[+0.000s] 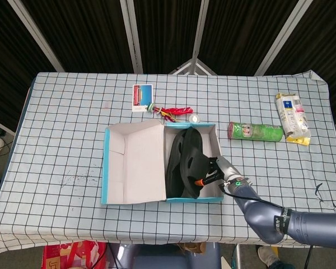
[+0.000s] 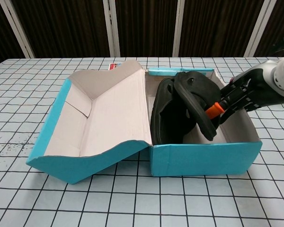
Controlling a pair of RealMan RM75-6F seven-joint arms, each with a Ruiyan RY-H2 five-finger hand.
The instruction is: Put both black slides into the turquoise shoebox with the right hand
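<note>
— Where has the shoebox ended up?

— The turquoise shoebox sits near the middle of the table, a bit toward the front edge. Its lid hangs open on the left side, pale cardboard facing up.

— And the slides?

— Both are inside the right half of the box. One black slide stands on its edge, leaning against the lid's hinge side. The second black slide tilts against the first, its upper end above the box rim and its lower end down inside.

— Is the robot holding it?

— Yes, the right hand reaches in over the box's right wall with its fingers clamped on that second slide; there is an orange tip right where it grips. I see no left hand anywhere.

— Anything else on the table?

— Behind the box, a small card and a bunch of red and yellow trinkets. Further right lies a green can on its side, and near the right edge a snack packet.
</note>
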